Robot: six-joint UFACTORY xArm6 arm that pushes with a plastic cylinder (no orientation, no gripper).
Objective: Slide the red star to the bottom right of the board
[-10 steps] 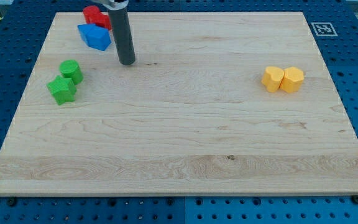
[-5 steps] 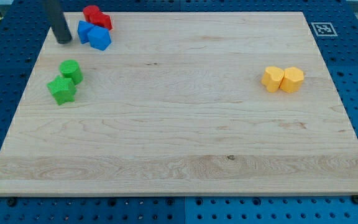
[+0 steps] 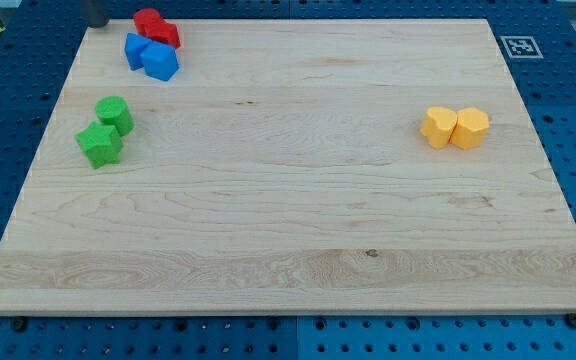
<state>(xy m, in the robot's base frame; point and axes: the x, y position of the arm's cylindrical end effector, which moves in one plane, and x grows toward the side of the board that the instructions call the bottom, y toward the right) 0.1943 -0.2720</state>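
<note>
Two red blocks touch each other at the board's top left: a rounded one (image 3: 147, 20) and, at its right, a jagged one that looks like the red star (image 3: 167, 34). My tip (image 3: 96, 24) is at the board's top left corner, left of the red blocks and apart from them. Only the rod's short lower end shows at the view's top edge.
Two blue blocks (image 3: 136, 49) (image 3: 161, 62) touch just below the red ones. Two green blocks (image 3: 115, 113) (image 3: 99, 144) sit by the left edge. Two yellow blocks (image 3: 437, 127) (image 3: 470, 128) touch at the right. A marker tag (image 3: 517, 46) lies beyond the wooden board's (image 3: 288, 240) top right corner.
My tip has moved from right of the blue blocks to the left, then up to the board's top left corner. No block has visibly moved.
</note>
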